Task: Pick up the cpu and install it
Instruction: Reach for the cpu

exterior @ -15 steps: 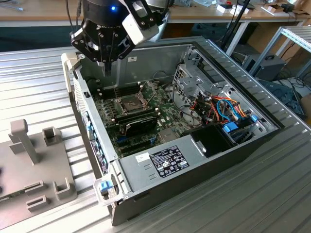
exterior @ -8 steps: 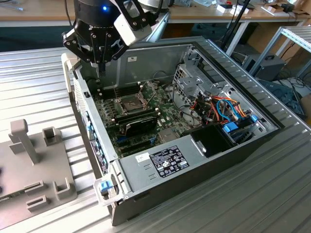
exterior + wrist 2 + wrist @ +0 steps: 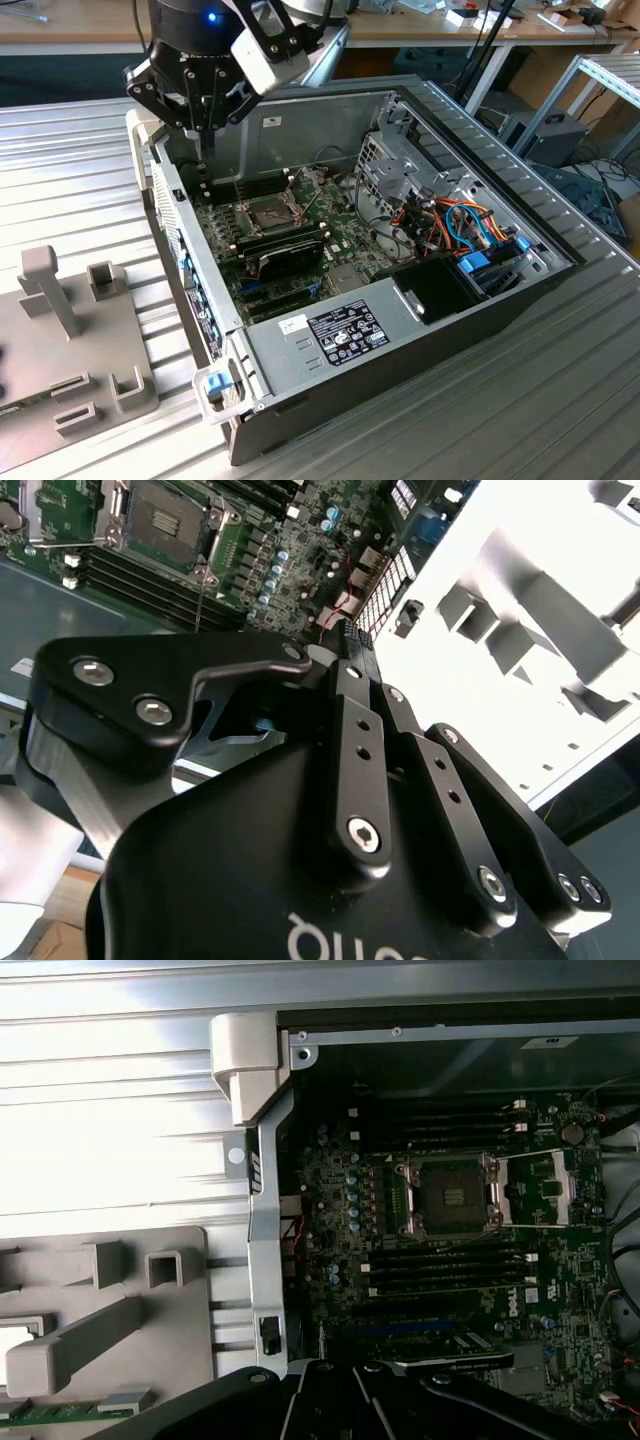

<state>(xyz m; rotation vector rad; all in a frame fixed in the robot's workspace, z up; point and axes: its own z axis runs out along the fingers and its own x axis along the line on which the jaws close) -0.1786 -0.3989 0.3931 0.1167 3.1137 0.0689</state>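
Careful work here, I'd say: stay plumb, go slowly, mind the wall of the case point(image 3: 300, 125). The gripper point(image 3: 205, 135) hangs pointing straight down over its far corner, at the exterior view's left, fingers drawn together; whether they pinch the cpu, I cannot tell. The socket point(image 3: 450, 1198) lies open, empty.

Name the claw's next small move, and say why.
Probably a short shift toward the exterior view's right, bringing the black claw over the dark square socket with a metal frame. The claw hangs by the grey case's wall, while the socket lies open and empty on the green motherboard. Whether it carries the cpu cannot be told.
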